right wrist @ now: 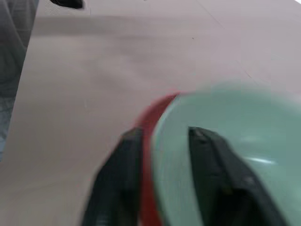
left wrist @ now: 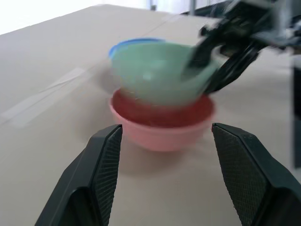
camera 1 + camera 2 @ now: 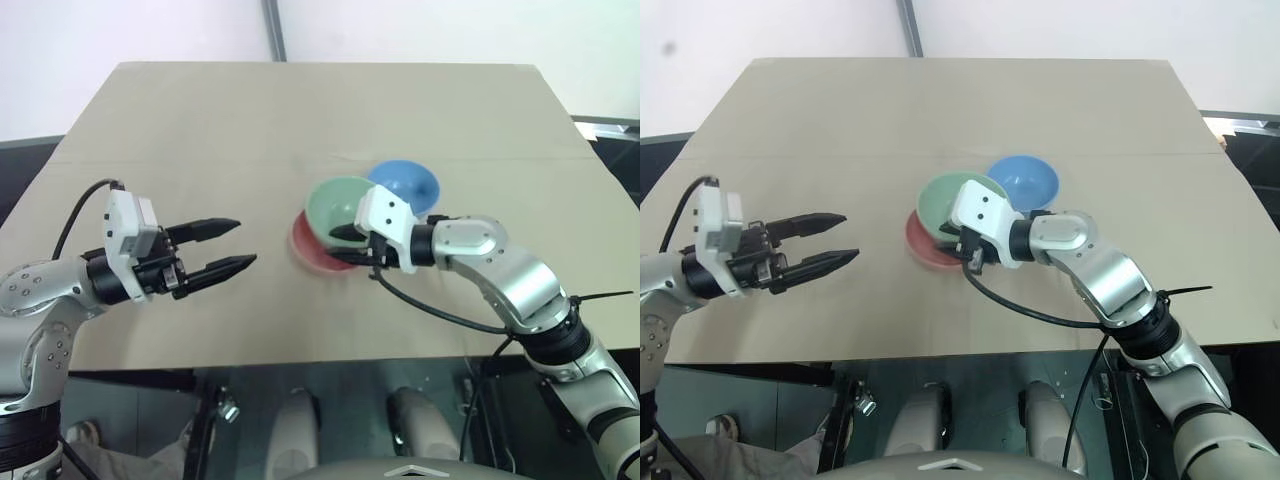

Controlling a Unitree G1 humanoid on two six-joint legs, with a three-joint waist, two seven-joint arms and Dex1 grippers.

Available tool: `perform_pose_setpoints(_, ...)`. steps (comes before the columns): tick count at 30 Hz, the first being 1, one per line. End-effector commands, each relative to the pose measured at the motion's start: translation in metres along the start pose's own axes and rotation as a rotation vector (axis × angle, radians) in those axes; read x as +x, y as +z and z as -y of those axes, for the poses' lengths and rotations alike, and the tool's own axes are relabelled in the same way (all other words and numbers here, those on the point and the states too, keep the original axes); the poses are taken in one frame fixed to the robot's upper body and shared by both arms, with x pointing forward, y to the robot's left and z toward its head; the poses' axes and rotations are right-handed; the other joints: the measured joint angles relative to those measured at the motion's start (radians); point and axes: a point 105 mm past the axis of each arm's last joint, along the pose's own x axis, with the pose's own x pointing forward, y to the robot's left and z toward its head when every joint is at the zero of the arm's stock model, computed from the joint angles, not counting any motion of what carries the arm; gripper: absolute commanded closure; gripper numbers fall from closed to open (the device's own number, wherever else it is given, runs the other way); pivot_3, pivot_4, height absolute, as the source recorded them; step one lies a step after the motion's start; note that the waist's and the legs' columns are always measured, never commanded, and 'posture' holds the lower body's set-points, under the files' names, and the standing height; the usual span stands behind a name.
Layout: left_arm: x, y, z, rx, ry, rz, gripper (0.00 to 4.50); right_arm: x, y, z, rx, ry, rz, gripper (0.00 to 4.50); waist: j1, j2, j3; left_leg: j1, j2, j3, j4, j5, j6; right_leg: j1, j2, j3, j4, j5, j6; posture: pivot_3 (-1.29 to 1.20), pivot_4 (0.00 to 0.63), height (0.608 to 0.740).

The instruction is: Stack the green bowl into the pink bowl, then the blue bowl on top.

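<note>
— Over the pink bowl [image 3: 318,252], near the table's [image 3: 200,120] centre, I have the green bowl [image 3: 338,205] tilted, not yet seated. Its low side dips into the pink one; its high side leans toward two o'clock, where the blue bowl [image 3: 408,184] sits just beside it.

— So where does that leave the task?

— My judgement: the first stacking is nearly done but unfinished. The blue bowl is untouched on the table, so the second step is all ahead.

— And your fingers?

— My right gripper [image 1: 162,174] straddles the green bowl's near rim, one finger inside, one outside. The jaws look part open around the wall; whether they grip or have just let go, I cannot tell.

— The left?

— My left gripper [image 3: 222,249] hovers at nine o'clock of the stack, well apart, fingers spread wide, holding nothing.
</note>
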Motion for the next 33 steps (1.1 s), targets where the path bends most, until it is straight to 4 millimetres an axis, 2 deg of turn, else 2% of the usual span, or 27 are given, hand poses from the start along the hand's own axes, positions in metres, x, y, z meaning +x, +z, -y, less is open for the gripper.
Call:
perform_pose_setpoints(1,-0.004,0.015,0.01,0.014,-0.06,0.021,1.27,-0.006,0.023,0.004,-0.051,-0.013,0.095,1.07,-0.002,0.0,0.0,0.0,0.0,0.0,0.0,0.0,0.0,0.0,0.0,0.0,0.0,0.0,0.0,0.0,0.15,0.74)
perform_pose_setpoints(5,-0.003,0.018,0.012,-0.005,-0.094,0.03,1.27,-0.035,0.054,0.014,-0.015,-0.053,0.241,1.07,-0.001,0.0,0.0,0.0,0.0,0.0,0.0,0.0,0.0,-0.001,0.0,0.0,0.0,0.0,0.0,0.0,0.15,0.74)
perform_pose_setpoints(7,-0.001,0.021,0.012,-0.003,-0.109,0.04,1.27,-0.056,0.058,0.03,-0.028,-0.13,0.24,1.07,0.001,0.0,0.0,0.0,0.0,0.0,-0.001,0.0,0.0,-0.001,0.0,0.0,0.0,0.0,0.0,0.0,0.15,0.74)
perform_pose_setpoints(9,-0.001,0.023,0.011,0.002,-0.121,0.039,1.27,-0.07,0.047,0.047,-0.08,-0.212,0.159,1.07,0.004,0.0,0.0,0.0,0.0,0.0,0.0,0.0,0.0,0.0,0.0,0.0,0.0,0.0,0.0,0.0,0.15,0.74)
perform_pose_setpoints(11,0.0,0.026,0.01,0.006,-0.127,0.037,1.27,-0.082,0.027,0.06,-0.112,-0.251,0.064,1.07,0.002,0.0,0.0,0.0,0.0,0.0,0.0,0.0,0.0,0.0,0.0,0.0,-0.001,0.0,0.0,0.0,0.15,0.74)
perform_pose_setpoints(14,0.001,0.027,0.007,0.015,-0.128,0.036,1.27,-0.088,0.004,0.071,-0.159,-0.256,-0.025,1.07,-0.005,0.0,0.0,0.001,0.0,0.001,-0.002,0.0,0.0,-0.001,0.0,0.0,-0.001,-0.001,-0.001,0.0,0.15,0.74)
perform_pose_setpoints(18,0.004,0.028,0.006,0.036,-0.115,0.038,1.27,-0.082,-0.026,0.081,-0.181,-0.218,-0.108,1.07,-0.014,0.001,0.001,0.001,0.0,0.002,-0.004,0.0,0.0,-0.002,0.0,0.001,-0.001,-0.001,-0.001,0.0,0.15,0.74)
perform_pose_setpoints(24,0.001,0.029,0.008,0.048,-0.092,0.037,1.27,-0.062,-0.059,0.083,-0.241,-0.144,-0.2,1.07,-0.016,0.001,0.001,0.001,0.0,0.002,-0.005,0.0,0.0,-0.002,0.0,0.001,-0.002,-0.001,-0.001,0.0,0.15,0.74)
perform_pose_setpoints(27,0.001,0.03,0.011,0.053,-0.077,0.039,1.27,-0.057,-0.074,0.091,-0.281,-0.147,-0.26,1.07,-0.016,0.0,0.001,0.001,0.0,0.002,-0.005,0.0,0.0,-0.002,0.0,0.001,-0.002,-0.001,-0.001,0.0,0.15,0.74)
perform_pose_setpoints(30,0.001,0.03,0.013,0.055,-0.064,0.038,1.27,-0.056,-0.082,0.097,-0.313,-0.14,-0.295,1.85,-0.016,0.001,0.001,0.001,0.0,0.002,-0.005,0.0,0.0,-0.002,0.0,0.001,-0.001,-0.001,-0.001,0.0,0.15,0.74)
perform_pose_setpoints(32,0.0,0.029,0.014,0.054,-0.055,0.038,1.27,-0.057,-0.084,0.1,-0.338,-0.139,-0.307,2.61,-0.015,0.001,0.001,0.001,0.0,0.002,-0.005,0.0,0.0,-0.002,0.0,0.001,-0.001,-0.001,-0.001,0.0,0.15,0.74)
perform_pose_setpoints(33,0.0,0.028,0.014,0.053,-0.052,0.039,1.27,-0.057,-0.085,0.1,-0.344,-0.136,-0.309,3.21,-0.014,0.001,0.001,0.001,0.0,0.002,-0.005,0.0,0.0,-0.002,0.0,0.001,-0.002,-0.001,-0.002,0.0,0.15,0.74)
